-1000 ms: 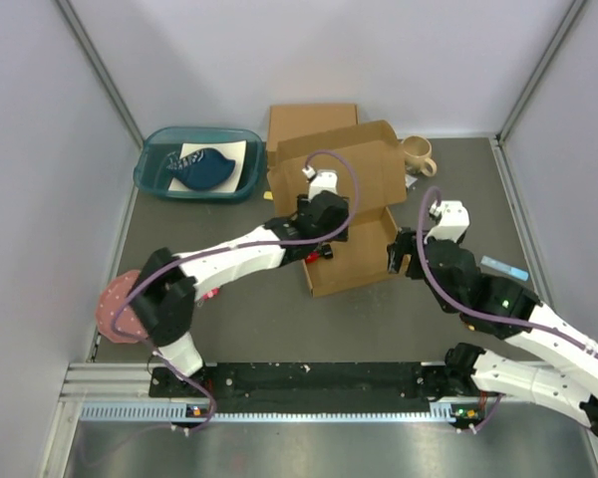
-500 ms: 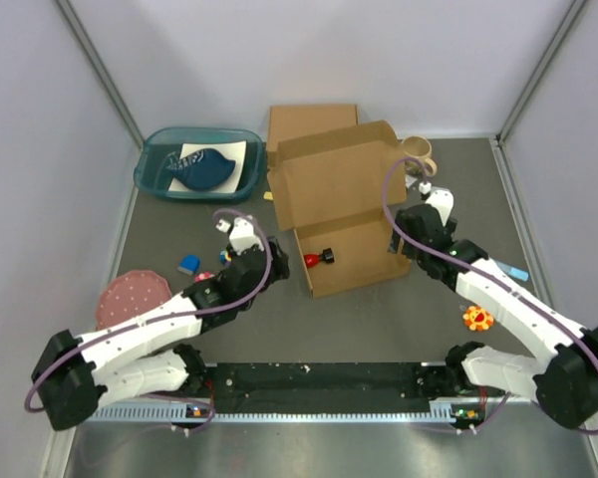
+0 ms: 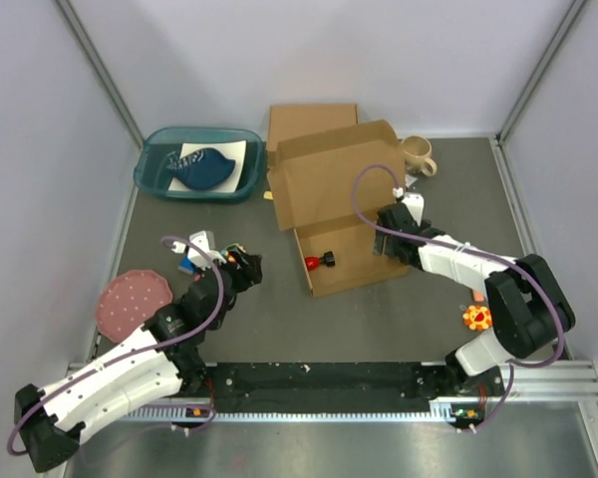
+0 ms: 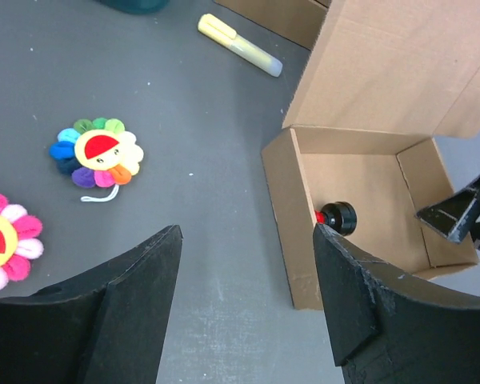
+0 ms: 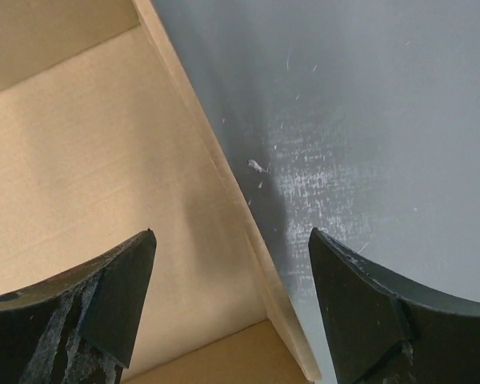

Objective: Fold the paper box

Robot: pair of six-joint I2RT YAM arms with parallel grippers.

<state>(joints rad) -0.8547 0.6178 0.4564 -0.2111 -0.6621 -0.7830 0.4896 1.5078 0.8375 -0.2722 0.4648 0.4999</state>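
Observation:
The paper box (image 3: 334, 184) sits mid-table, its lid flap raised at the back and its shallow tray open toward me. A small red and black object (image 3: 322, 261) lies in the tray. My left gripper (image 3: 246, 266) hovers open to the left of the box, over bare mat, holding nothing. In the left wrist view the box's left wall (image 4: 285, 216) stands just ahead of the right finger. My right gripper (image 3: 382, 242) is open and straddles the box's right wall (image 5: 232, 184), one finger over the tray floor and one over the mat.
A thicker brown box (image 3: 312, 118) stands behind the paper box. A teal tray (image 3: 199, 164) is at the back left, a mug (image 3: 419, 154) at the back right. A pink disc (image 3: 133, 302), flower toys (image 4: 98, 152) and a yellow marker (image 4: 240, 54) lie to the left. An orange toy (image 3: 476, 318) lies to the right.
My left arm has pulled back out of the box toward the near left. My right gripper has moved in to the box's right wall.

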